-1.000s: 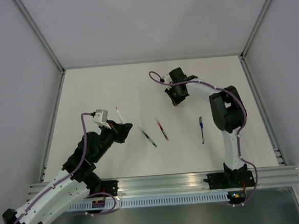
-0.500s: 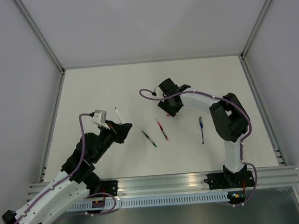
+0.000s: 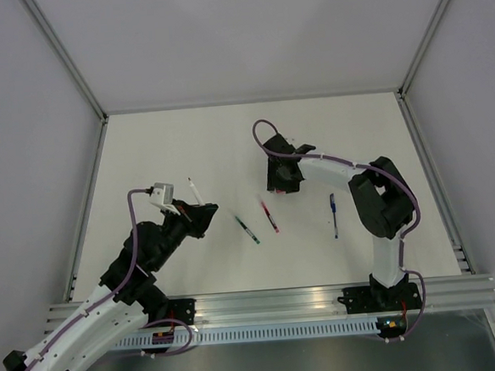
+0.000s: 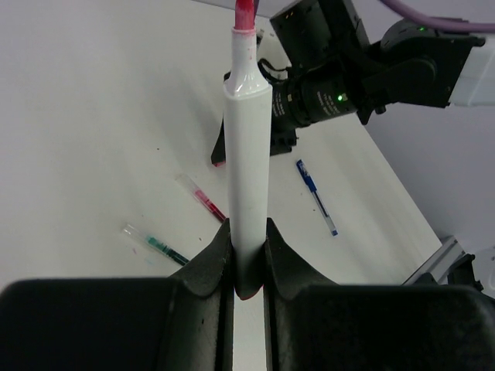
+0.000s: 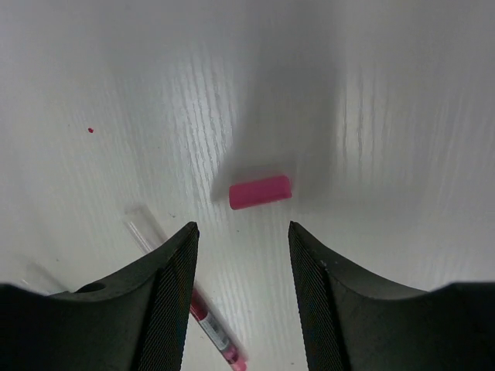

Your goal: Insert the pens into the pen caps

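The white desk (image 3: 185,139) is filling the middle of the top view and carrying everything loose. At lower left of that view the left pincer (image 3: 200,212) is clamping the whitish pen (image 3: 195,189) by its rear end. In the left wrist view the barrel (image 4: 247,154) is standing straight out of the closed jaws with its red tip free at the top of the frame, probably held out that way so a cap can be pushed on. Right of centre, the right pincer (image 3: 281,179) is reaching down toward the desk. In its own wrist view the jaws are standing apart (image 5: 241,228), and the gap is lining up with the red cap (image 5: 260,192) lying flat just beyond the fingertips, which suggests a pickup is being prepared. Three more pens are lying untouched in the lower middle: the blue pen (image 3: 334,216), the red-ended pen (image 3: 269,217) and the green-ended pen (image 3: 247,230).
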### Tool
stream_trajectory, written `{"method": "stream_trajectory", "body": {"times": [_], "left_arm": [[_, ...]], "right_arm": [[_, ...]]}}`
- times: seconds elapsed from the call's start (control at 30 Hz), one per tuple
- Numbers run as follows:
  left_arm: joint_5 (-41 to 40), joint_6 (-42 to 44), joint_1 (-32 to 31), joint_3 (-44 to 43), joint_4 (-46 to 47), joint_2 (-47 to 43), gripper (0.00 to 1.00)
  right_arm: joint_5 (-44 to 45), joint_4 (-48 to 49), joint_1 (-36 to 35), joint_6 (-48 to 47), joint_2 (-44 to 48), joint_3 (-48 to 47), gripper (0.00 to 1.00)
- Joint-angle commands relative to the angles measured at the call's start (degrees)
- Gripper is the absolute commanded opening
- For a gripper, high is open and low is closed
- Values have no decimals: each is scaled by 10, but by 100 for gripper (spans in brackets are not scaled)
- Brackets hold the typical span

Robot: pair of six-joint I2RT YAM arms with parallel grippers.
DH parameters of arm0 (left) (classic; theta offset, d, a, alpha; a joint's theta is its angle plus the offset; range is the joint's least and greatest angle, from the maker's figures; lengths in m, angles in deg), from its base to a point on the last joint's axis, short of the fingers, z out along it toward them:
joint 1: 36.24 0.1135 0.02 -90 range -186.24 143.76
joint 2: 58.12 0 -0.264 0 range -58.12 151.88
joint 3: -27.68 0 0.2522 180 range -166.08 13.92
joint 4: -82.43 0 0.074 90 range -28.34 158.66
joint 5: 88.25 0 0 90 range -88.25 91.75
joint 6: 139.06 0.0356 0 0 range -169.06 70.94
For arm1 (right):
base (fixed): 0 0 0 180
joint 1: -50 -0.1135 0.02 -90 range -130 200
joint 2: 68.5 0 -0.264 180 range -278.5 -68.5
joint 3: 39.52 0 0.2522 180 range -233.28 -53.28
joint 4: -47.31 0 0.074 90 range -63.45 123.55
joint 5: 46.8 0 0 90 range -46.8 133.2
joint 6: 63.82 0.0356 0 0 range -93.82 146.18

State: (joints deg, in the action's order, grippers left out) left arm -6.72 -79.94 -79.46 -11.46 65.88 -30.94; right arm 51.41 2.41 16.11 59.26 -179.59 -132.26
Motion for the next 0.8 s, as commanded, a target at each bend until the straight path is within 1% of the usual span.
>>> {"method": "stream_trajectory", "body": {"times": [0.0, 0.03, 0.1, 0.2, 0.3, 0.33, 0.4, 0.53, 0.57, 0.77], "left_arm": [[-8, -17, -1, 2, 15, -12, 2], [-13, -16, -1, 2, 13, -13, 2], [-20, -16, -1, 2, 8, -18, 2], [-22, -14, -1, 1, 5, -23, 2], [-23, -13, -2, 2, 4, -27, 2], [-23, -13, -1, 2, 4, -27, 2], [-23, -12, -1, 1, 4, -27, 2], [-18, -13, -1, 0, 5, -25, 2], [-18, -12, -1, 0, 5, -26, 2], [-19, -9, -1, 1, 5, -25, 2]], "right_arm": [[64, 31, -26, 243, 19, 16, 57], [88, -4, -30, 268, 17, 9, 57], [129, -37, -37, 327, 1, -21, 57], [133, -56, -41, 378, -16, -35, 57], [133, -50, -43, 395, -28, -37, 57], [128, -23, -43, 386, -31, -34, 57], [118, -20, -43, 391, -37, -31, 57], [144, -64, -43, 440, -39, -43, 57], [143, -65, -43, 462, -35, -43, 57], [147, -94, -43, 515, -48, -65, 56]]}}
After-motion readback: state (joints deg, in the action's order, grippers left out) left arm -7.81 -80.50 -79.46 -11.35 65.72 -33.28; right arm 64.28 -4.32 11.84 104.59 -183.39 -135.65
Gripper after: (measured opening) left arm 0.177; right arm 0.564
